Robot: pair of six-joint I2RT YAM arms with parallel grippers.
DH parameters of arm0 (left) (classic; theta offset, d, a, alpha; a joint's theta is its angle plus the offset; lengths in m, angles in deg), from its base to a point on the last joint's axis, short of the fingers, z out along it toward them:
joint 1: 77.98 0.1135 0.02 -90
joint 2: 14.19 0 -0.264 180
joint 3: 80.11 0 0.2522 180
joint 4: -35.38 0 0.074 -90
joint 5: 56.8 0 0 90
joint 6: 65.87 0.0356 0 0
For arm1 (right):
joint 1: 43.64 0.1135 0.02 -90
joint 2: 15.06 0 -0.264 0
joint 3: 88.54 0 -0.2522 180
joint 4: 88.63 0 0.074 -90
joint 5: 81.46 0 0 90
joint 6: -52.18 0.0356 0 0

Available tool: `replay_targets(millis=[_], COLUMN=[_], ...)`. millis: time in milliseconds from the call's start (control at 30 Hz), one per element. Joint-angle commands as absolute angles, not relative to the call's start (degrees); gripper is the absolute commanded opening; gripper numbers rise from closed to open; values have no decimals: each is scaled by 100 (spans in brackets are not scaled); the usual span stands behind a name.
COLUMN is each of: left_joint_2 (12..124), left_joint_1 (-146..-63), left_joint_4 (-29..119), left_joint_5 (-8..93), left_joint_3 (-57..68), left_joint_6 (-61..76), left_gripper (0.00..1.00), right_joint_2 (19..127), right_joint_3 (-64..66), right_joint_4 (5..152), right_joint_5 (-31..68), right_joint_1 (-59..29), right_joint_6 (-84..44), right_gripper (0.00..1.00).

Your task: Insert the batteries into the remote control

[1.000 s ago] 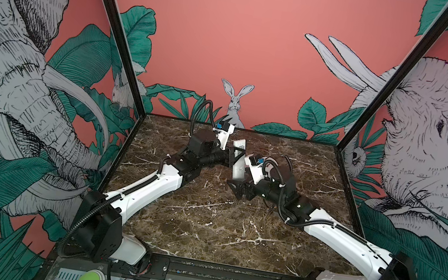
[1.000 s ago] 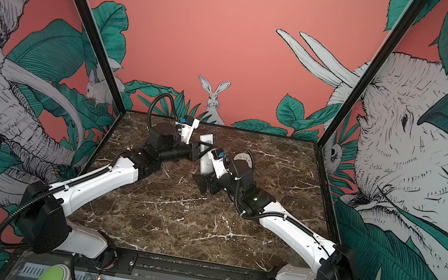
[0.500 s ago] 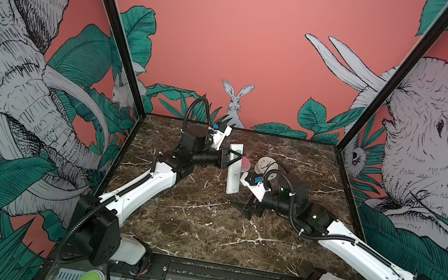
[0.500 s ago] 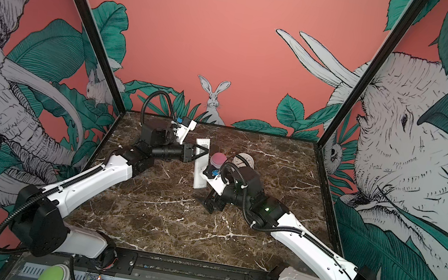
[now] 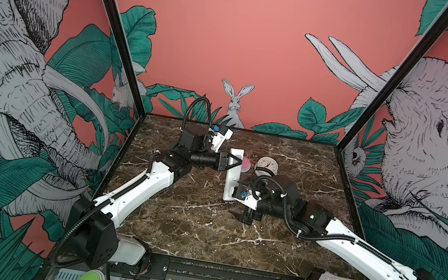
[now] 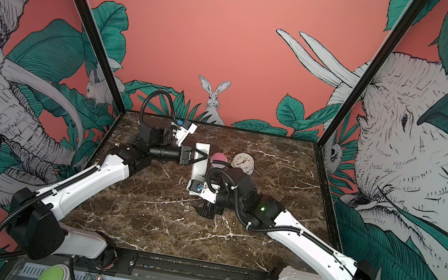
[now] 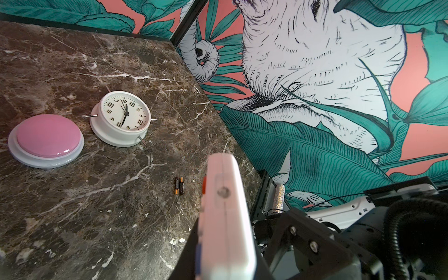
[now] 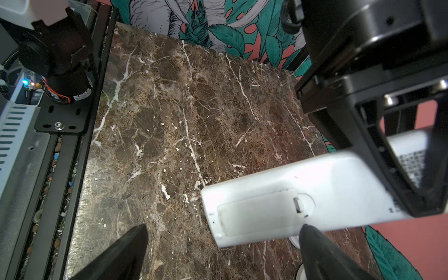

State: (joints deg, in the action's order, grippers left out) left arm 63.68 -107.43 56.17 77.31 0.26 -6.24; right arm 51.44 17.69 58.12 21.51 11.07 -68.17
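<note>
**Next up: popping the back cover**

Start from the left claw (image 5: 236, 161), pinched shut across the upper part of the remote (image 5: 232, 180) and holding it apparently clear of the table (image 5: 195, 233), just below centre in both top views. Find the right claw (image 5: 244, 215) spread wide and empty, just below the remote's lower end.

Judging by that, aim next for the cover (image 8: 257, 215), seemingly closed on the plain back. Bring one fingertip to the latch notch, then press and slide lengthwise, bracing against the left grip to avoid twisting the remote loose.

Look to the right wrist view alone for that cover and latch. Look to the left wrist view alone for the batteries (image 7: 179, 186), two side by side on the table, apart from the remote, with the clock (image 7: 122, 118) and pink button (image 7: 47, 137) beyond. Not to be made out in the top views.
</note>
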Motion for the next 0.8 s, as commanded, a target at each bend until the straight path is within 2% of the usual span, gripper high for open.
replay_targets(millis=[0, 767], left_joint_2=[6096, 6074], left_joint_1=[-10720, -10716], left_joint_4=[5628, 5398], left_joint_5=[7933, 8115], left_joint_3=[116, 106], left_joint_6=[-689, -892], left_gripper=[0, 0], right_joint_2=[5181, 5623], right_joint_3=[1609, 1355], right_joint_4=[5843, 5900], right_joint_5=[1946, 1360], right_joint_1=[1206, 1450], right_joint_6=[-7097, -7355], right_gripper=[99, 100])
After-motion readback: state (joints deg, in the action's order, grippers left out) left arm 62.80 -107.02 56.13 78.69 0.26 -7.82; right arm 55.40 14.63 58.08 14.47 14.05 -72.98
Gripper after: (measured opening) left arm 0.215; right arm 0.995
